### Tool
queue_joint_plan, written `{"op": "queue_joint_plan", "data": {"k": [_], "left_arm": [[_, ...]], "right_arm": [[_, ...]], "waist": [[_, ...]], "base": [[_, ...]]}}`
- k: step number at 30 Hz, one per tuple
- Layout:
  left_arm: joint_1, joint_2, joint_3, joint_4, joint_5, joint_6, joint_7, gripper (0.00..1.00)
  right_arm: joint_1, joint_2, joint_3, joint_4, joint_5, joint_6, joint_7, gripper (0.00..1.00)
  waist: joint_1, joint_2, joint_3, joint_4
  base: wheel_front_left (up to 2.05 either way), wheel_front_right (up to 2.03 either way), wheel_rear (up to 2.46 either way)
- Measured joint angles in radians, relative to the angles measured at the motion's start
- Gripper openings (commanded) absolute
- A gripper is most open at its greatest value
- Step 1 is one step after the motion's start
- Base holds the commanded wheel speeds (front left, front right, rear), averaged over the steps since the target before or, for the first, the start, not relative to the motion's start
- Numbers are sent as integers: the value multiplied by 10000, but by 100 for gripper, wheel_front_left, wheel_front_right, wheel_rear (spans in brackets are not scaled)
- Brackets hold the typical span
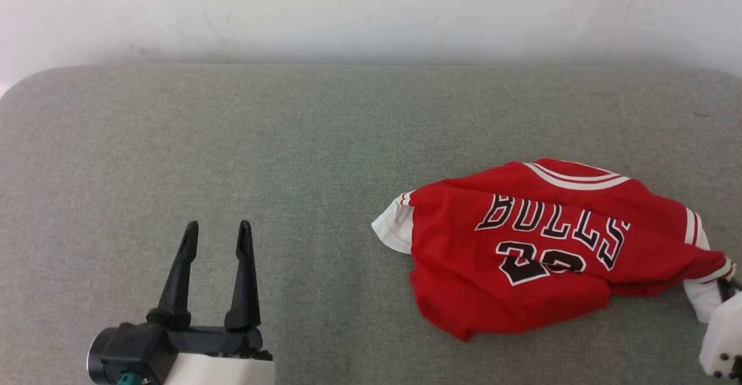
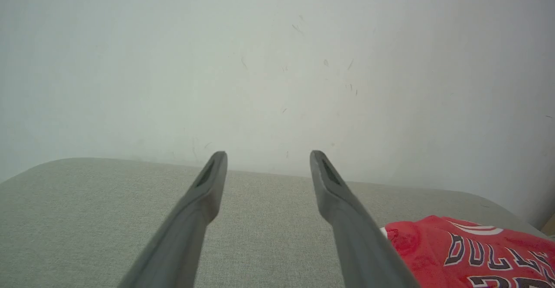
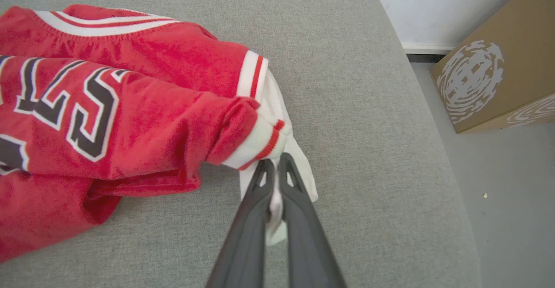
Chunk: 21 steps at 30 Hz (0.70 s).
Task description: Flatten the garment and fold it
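Note:
The red garment [image 1: 545, 246] lies crumpled on the right half of the grey table [image 1: 290, 159], its black "BULLS" and "23" print facing up and one white sleeve sticking out to the left. My right gripper [image 3: 274, 163] is shut on the white sleeve at the shirt's right end, with white cloth pinched between its fingers; its pale wrist [image 1: 722, 338] shows at the lower right edge. My left gripper [image 1: 217, 228] stands open over bare table at the lower left, well apart from the garment [image 2: 472, 253]. The garment [image 3: 108, 106] is bunched with folds over its lower part.
A white wall [image 1: 371, 14] rises behind the table's far edge. Beyond the table's right edge, a brown cardboard box [image 3: 494, 80] stands on the grey floor [image 3: 511, 201]. Bare grey cloth stretches across the table's left half.

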Motion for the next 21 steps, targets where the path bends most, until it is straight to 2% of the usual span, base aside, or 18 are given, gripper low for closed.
{"op": "queue_joint_plan", "data": {"k": [1,2,3,7,12,16,21], "left_arm": [[-5,-2,6,6,4,-2,0,100],[-6,-2,15,15,10,-27,0,100],[-9,-2,25,29,17,-71,0,100],[-58,-4,56,46,31,-75,0,100],[-66,-4,46,35,25,-71,0,100],[-138,-6,-6,13,-12,-58,0,100],[-339,-6,-90,-4,-98,-59,0,100]], "right_arm": [[37,59,50,148,-90,0,-171,20],[56,88,92,276,-171,2,-328,49],[56,136,94,399,-221,2,-489,100],[-108,278,347,522,-198,0,-941,100],[-778,159,913,-391,132,0,-1005,100],[-1372,-56,1653,-1310,238,0,-523,100],[-2214,-355,2882,-1335,621,0,510,100]], "waist": [[0,0,25,7],[0,0,45,9],[0,0,61,7],[0,0,77,-11],[0,0,94,5],[0,0,202,67],[0,0,506,208]], "base": [[0,0,0],[0,0,0],[0,0,0],[0,0,0],[0,0,0],[0,0,0],[0,0,0]]}}
